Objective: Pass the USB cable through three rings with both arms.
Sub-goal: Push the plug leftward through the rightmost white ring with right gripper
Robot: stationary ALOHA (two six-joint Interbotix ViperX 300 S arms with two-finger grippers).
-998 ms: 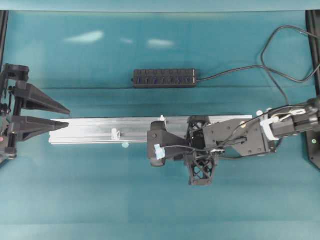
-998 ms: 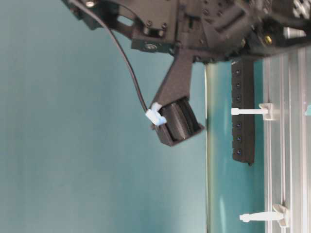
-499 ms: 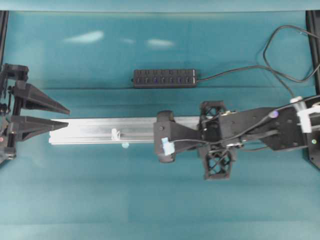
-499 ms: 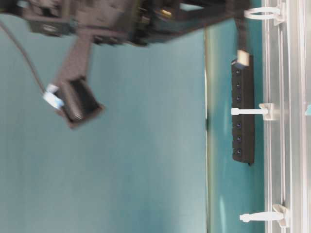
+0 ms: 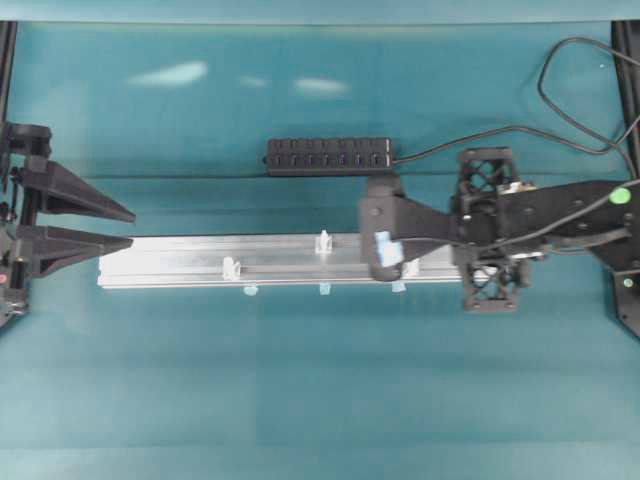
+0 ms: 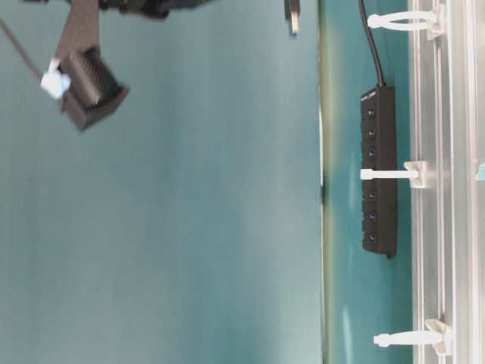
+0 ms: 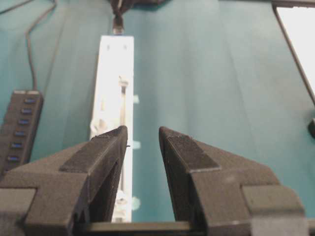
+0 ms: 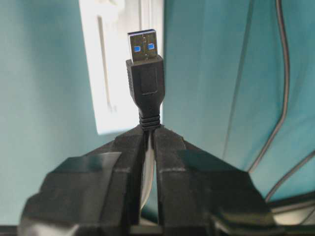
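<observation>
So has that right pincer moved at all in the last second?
Yes. Seen from overhead, the right pincer has drawn back rightward along the silver rail, uncovering the middle ring, with the USB cable's plug clamped in it.

This is a robotics lab test bench. A table [image 5: 300, 400] draped in plain teal cloth carries only staged test pieces: a silver aluminium rail [image 5: 180, 262] lying across its middle and a black multi-port hub [image 5: 330, 156] nearer the far edge. Black robot arms stand at its left and right edges.
</observation>
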